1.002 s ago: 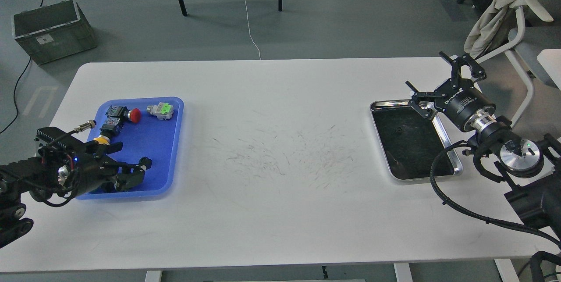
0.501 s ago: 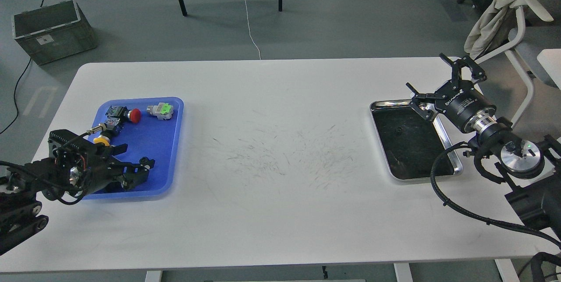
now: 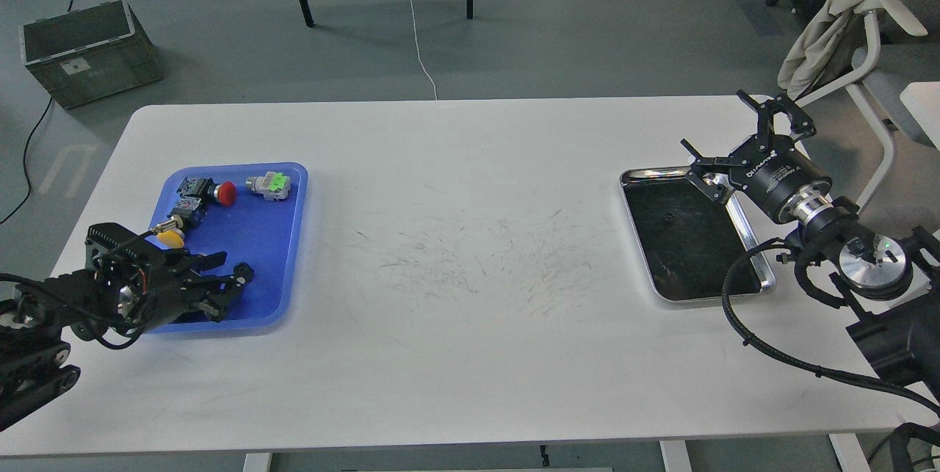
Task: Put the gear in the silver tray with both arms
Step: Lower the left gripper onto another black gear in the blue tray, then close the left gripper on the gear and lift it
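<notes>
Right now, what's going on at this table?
The left gripper is closing its fingers low in the near end of the blue plastic tray, which holds small electrical parts, among them a red-capped push button and a green-and-grey switch block. It grips nothing. The right gripper waits open at the far corner of the shiny silver metal tray, which looks empty.

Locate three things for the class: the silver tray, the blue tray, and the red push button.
silver tray [image 3: 747, 222], head view, on its shiny right rim.
blue tray [image 3: 261, 252], head view, on its bare blue floor.
red push button [image 3: 227, 194], head view, on its red cap.
</notes>
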